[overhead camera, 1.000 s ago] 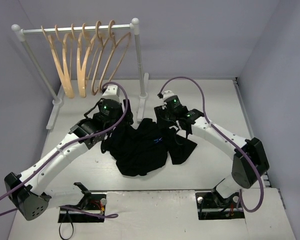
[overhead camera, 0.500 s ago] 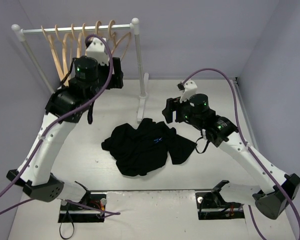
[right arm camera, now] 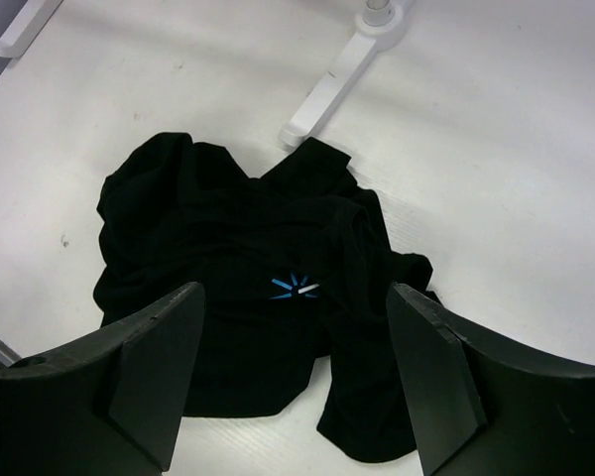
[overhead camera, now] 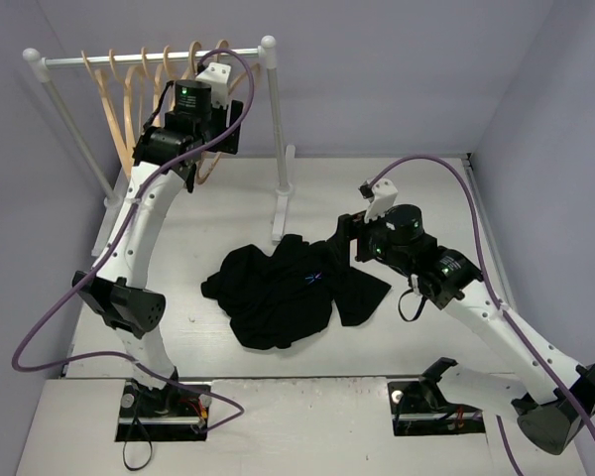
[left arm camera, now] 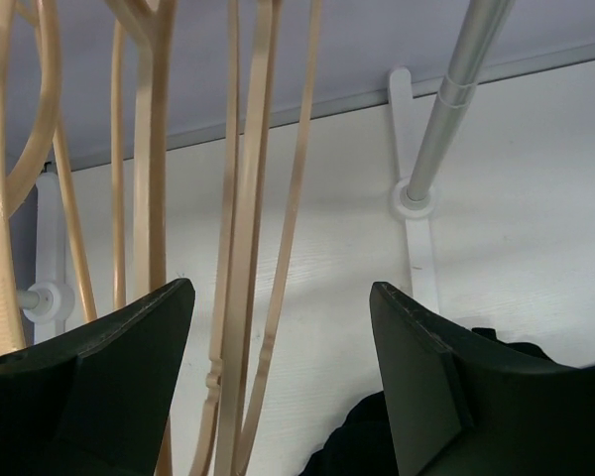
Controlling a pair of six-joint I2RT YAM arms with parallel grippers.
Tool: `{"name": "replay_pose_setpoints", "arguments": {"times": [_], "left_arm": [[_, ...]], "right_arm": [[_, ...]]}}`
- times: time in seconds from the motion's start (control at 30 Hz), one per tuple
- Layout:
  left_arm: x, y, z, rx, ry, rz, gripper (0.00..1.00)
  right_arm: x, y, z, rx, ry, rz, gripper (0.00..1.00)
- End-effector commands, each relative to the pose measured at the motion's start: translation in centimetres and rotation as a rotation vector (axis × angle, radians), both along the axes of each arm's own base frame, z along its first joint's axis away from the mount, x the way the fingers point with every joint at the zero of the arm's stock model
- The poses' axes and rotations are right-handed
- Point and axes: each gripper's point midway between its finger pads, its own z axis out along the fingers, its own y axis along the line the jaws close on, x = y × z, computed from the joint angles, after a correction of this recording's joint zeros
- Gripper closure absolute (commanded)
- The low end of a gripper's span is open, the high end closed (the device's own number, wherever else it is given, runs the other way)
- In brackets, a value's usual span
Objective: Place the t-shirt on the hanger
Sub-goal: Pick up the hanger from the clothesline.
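The black t-shirt (overhead camera: 278,293) lies crumpled on the white table, its small blue mark (right arm camera: 295,288) facing up. Several pale wooden hangers (overhead camera: 149,109) hang on the rail at the back left. My left arm is raised up at the rail. In its wrist view the left gripper (left arm camera: 283,297) is open and empty, and hanger bars (left arm camera: 240,327) run down just left of the middle of the gap, beyond the tips. My right gripper (overhead camera: 345,238) hovers open above the shirt's right side, holding nothing, with the shirt (right arm camera: 238,297) below its fingers.
The rack's right post (overhead camera: 275,119) and its white foot (overhead camera: 283,208) stand just behind the shirt. The left post's foot (overhead camera: 107,223) is at the table's left. Grey walls close in the back and both sides.
Both arms have left the shirt. The left one rose and swung back to the hangers. The right one lifted and drew off to the right, its jaws opening. The shirt stays on the table.
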Motion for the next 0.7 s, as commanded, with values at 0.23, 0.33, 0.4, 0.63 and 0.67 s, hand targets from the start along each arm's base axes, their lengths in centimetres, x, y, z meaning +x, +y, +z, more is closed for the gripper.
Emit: {"name": "replay_pose_setpoints", "arguments": {"times": [0.23, 0.33, 0.4, 0.63, 0.67], "left_arm": [[1.0, -0.1, 1.8, -0.008, -0.058, -0.041, 0.42], [1.3, -0.2, 1.6, -0.012, -0.056, -0.041, 0.47], [1.4, -0.3, 1.5, -0.012, -0.054, -0.042, 0.50], [1.9, -0.8, 1.0, -0.040, -0.040, -0.047, 0.65], [1.9, -0.9, 1.1, -0.046, -0.042, -0.049, 0.66]], "right_arm": [[-0.2, 0.3, 1.5, 0.057, -0.045, 0.007, 0.29], [-0.1, 0.3, 1.5, 0.056, -0.044, 0.006, 0.29], [0.0, 0.4, 1.4, 0.054, -0.041, 0.006, 0.29], [0.1, 0.3, 1.1, 0.051, -0.035, -0.002, 0.28], [0.1, 0.3, 1.0, 0.049, -0.032, -0.003, 0.28]]}}
